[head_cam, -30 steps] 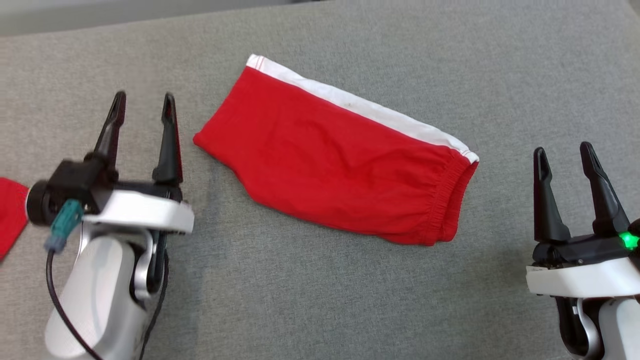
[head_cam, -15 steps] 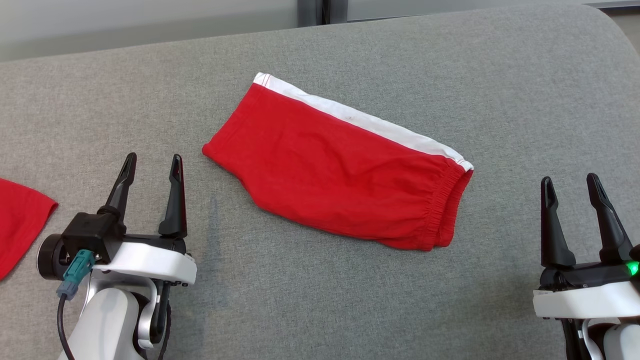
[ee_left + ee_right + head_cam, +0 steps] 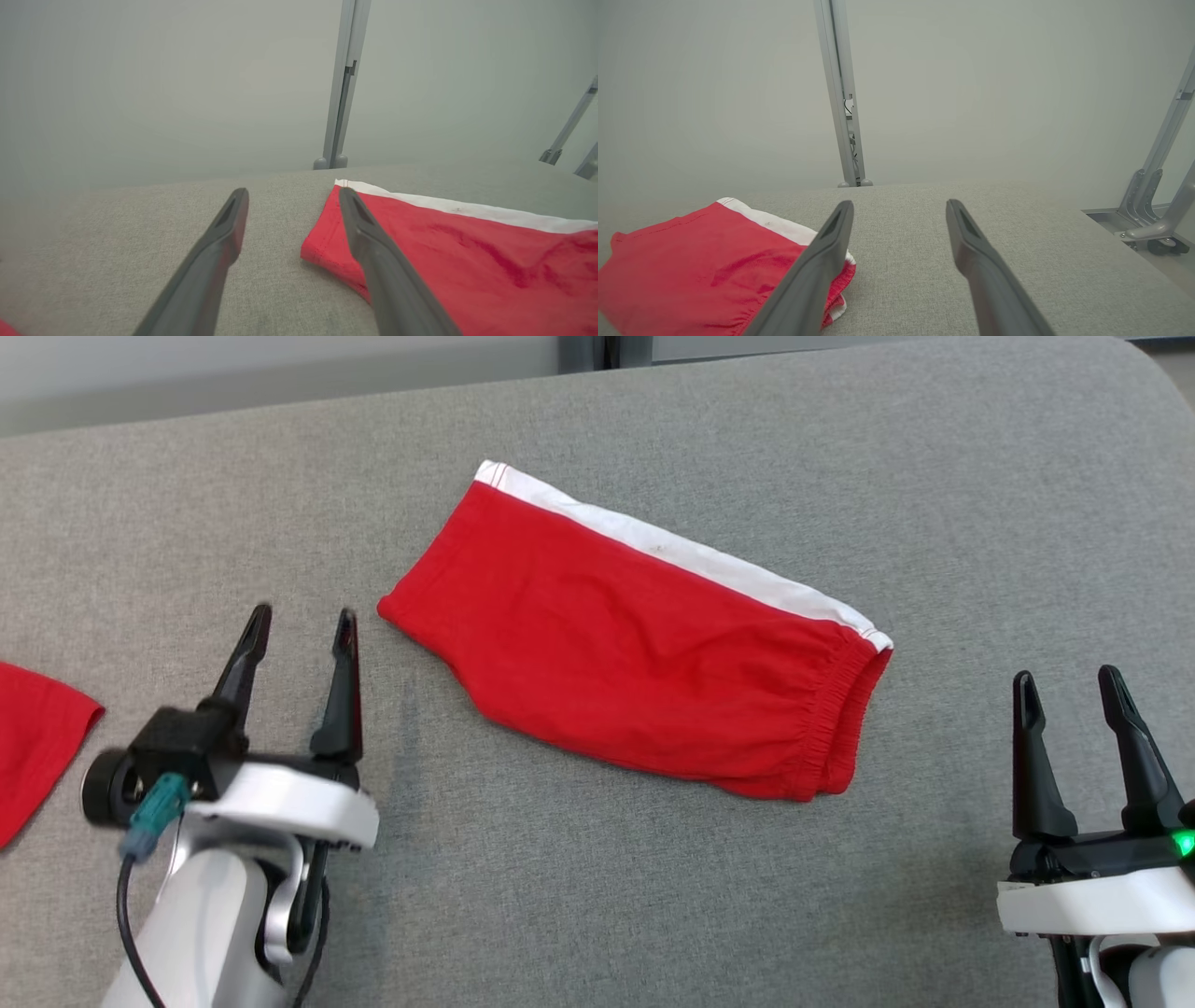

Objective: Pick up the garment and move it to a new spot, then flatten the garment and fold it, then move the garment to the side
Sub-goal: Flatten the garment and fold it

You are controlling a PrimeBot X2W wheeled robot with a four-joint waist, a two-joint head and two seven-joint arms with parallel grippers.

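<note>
The shorts (image 3: pixel 635 644) look light, soft and floppy, best pinched at the hem at 9 o'clock and the waistband at 3 o'clock — both jaws gape wide, empty.

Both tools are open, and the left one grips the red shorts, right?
No: the left tool holds nothing. The head view shows it open beside the red shorts, not touching them. The right tool is open too.
</note>
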